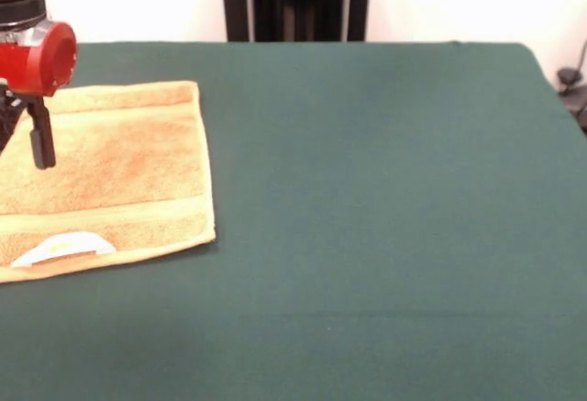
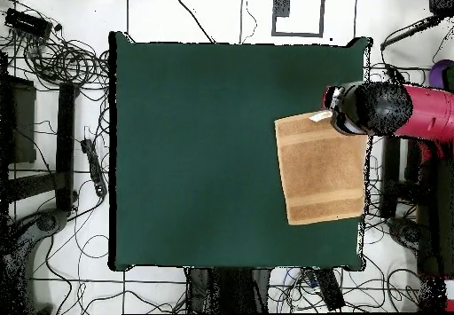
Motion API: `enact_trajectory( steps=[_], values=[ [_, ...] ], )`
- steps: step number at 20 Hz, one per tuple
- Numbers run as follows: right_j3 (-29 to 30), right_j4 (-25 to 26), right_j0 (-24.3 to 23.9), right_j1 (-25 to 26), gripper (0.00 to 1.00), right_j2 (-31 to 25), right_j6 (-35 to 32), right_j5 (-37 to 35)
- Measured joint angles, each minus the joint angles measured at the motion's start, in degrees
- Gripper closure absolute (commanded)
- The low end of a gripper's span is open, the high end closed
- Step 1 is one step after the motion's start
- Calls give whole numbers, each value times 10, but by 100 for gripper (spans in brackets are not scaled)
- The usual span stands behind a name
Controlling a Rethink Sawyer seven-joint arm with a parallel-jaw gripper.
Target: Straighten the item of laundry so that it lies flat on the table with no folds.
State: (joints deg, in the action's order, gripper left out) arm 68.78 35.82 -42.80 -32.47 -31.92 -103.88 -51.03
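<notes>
The orange-tan towel [image 1: 119,176] lies spread on the green table [image 1: 385,199] at the left; its left part runs out of the picture. Its border band and white tag [image 1: 64,247] are along the near edge. I see no folds in it. In the overhead view the towel [image 2: 321,171] lies at the table's [image 2: 195,152] right side, with the tag [image 2: 319,114] at its top edge. My gripper [image 1: 26,144] hangs under the red wrist, high above the towel's left part, and holds nothing. In the overhead view the arm [image 2: 390,107] covers the towel's top right corner.
The towel's right side reaches the table's right edge [image 2: 366,187] in the overhead view. The black pedestal [image 1: 293,2] stands behind the table's far side. Cables and stands [image 2: 62,81] lie on the floor around the table.
</notes>
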Motion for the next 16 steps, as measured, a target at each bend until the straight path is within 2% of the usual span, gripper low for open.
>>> enact_trajectory(
  steps=[8, 10, 16],
  values=[
    [8, -9, 4, 4, 0, 6, -1, 79],
    [17, -32, 12, 2, 0, 20, -8, 85],
    [81, -177, 58, -3, 0, 105, -124, 85]
  ],
)
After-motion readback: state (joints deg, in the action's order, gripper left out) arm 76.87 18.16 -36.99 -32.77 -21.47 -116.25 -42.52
